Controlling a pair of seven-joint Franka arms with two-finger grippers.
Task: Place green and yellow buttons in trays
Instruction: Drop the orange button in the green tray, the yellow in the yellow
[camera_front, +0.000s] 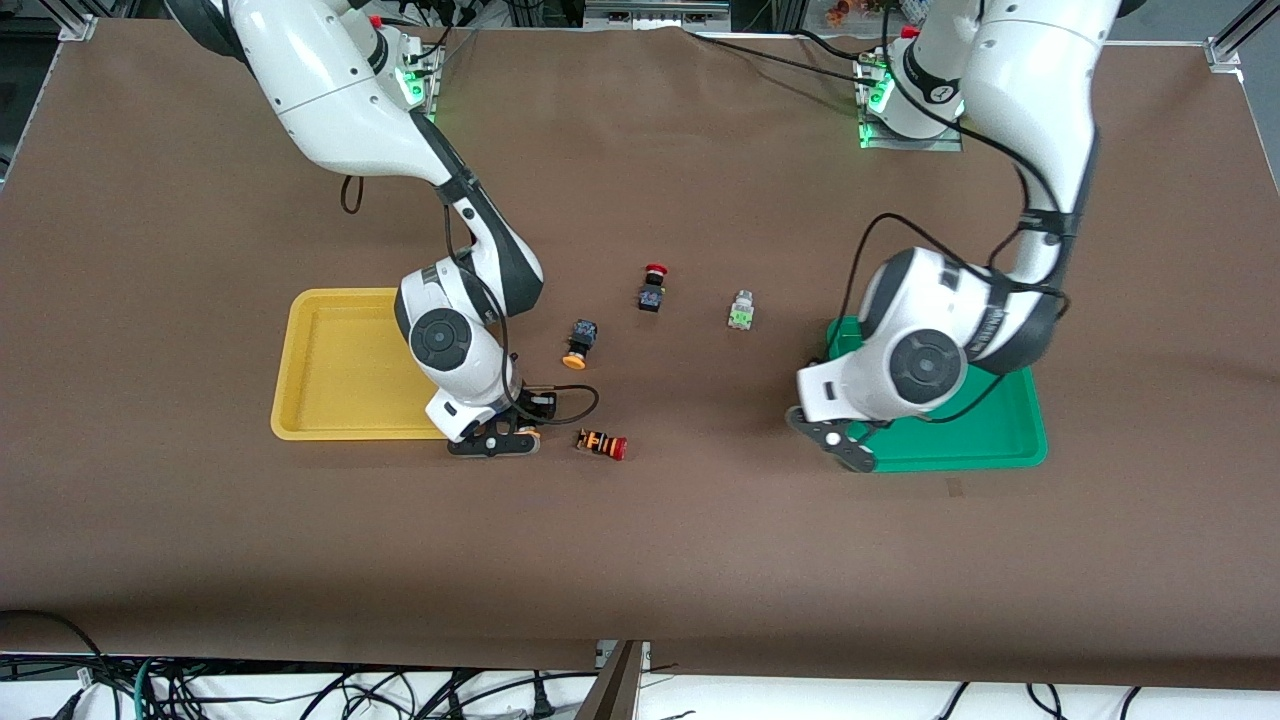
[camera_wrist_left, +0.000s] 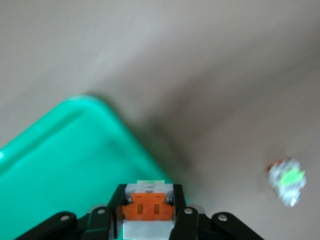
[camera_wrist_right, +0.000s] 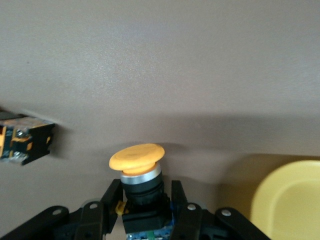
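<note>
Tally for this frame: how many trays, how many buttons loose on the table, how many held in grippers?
Trays: 2 (yellow tray, green tray)
Loose buttons: 4 (loose yellow-cap, red-cap, green-faced, striped)
Held buttons: 2 (held yellow-cap in right gripper, orange-faced in left gripper)
Total: 8

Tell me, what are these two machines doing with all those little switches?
They are sorting switches into trays. The right tool is shut on a yellow-capped switch beside the yellow tray. The left tool is shut on a whitish switch with an orange face at the corner of the green tray. Both trays look empty. A second yellow-capped switch, a green-faced one and two red-capped ones lie on the table between the trays.
</note>
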